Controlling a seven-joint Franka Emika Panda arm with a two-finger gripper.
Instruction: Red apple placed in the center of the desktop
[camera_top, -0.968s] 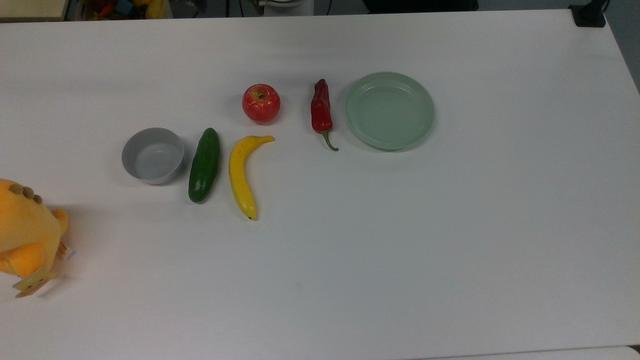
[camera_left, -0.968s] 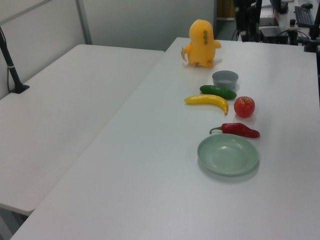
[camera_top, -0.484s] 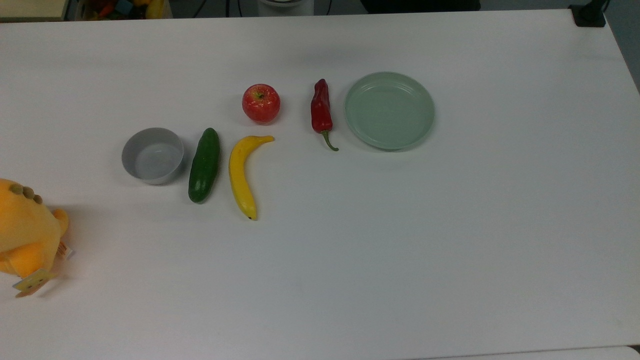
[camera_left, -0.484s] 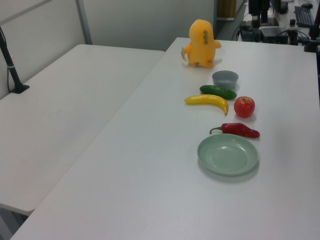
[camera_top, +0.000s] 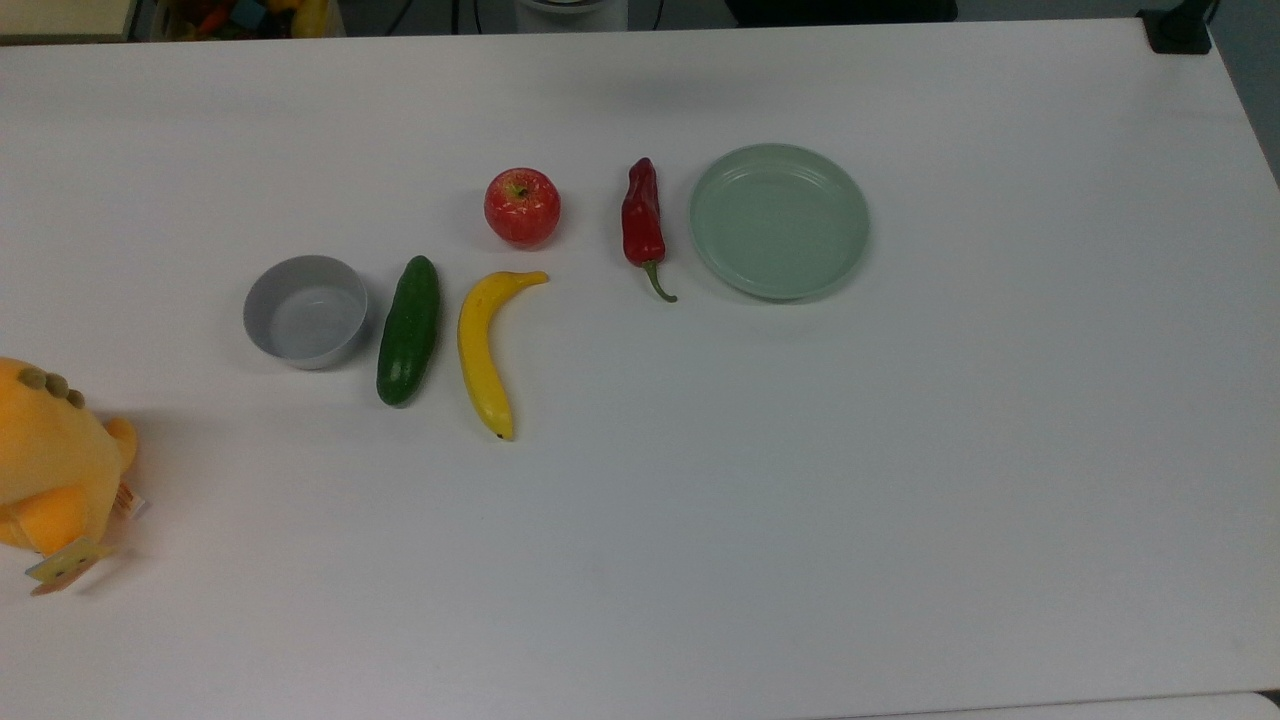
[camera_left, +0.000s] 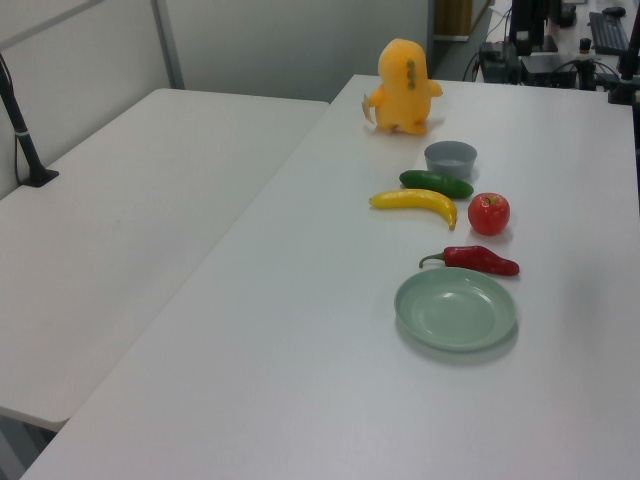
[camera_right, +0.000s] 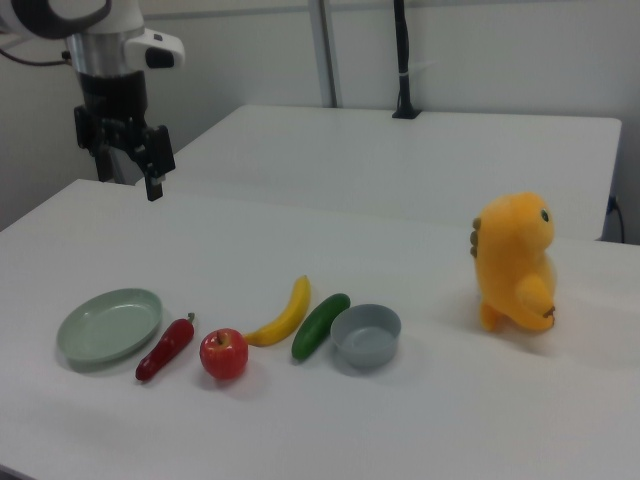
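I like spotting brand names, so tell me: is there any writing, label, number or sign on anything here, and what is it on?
No text can be read anywhere.
Tags on the orange plush toy: print, if any, is too small to read.
Red apple, banana, cucumber, chili pepper, grey bowl, green plate, desktop: no markings seen.

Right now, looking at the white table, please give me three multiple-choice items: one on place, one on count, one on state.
1. In the top view, what lies between the round red apple and the pale green round plate?
A. yellow banana
B. long red chili pepper
C. grey bowl

2. How many red things lie on the white desktop?
A. one
B. two
C. three

3. The plate is
A. empty
B. holding the apple
C. upside down

Answers: 1 B, the pepper sits between them. 2 B, apple and pepper. 3 A, its inside is bare.
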